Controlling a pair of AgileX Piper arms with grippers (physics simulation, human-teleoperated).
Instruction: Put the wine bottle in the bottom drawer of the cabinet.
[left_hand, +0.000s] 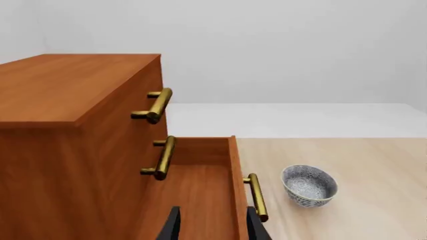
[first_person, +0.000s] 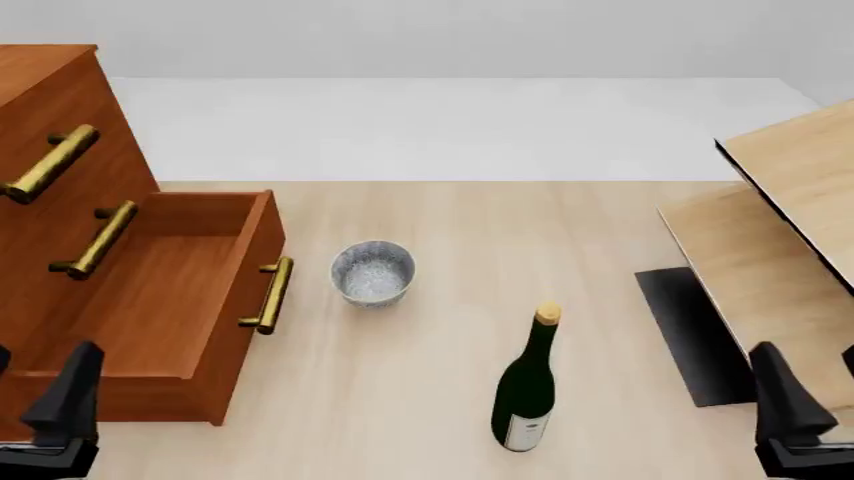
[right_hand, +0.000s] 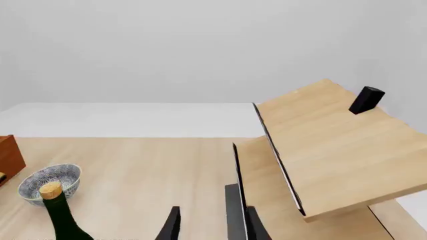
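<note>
The bottom drawer (first_person: 160, 290) of the cabinet (first_person: 54, 150) is seen pulled out, nothing lying inside it. A grey speckled bowl (first_person: 372, 272) stands just beside its brass handle (first_person: 271, 295), also holding nothing. The wine bottle (first_person: 529, 385) stands upright on the table (first_person: 534, 230), well apart from the drawer, with bare table around it. The left hand (left_hand: 212, 225) and right hand (right_hand: 212, 225) are both spread wide, nothing gripped

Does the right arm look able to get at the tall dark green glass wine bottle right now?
Probably yes: the wine bottle stands upright on open table, with nothing between it and the right gripper.
</note>
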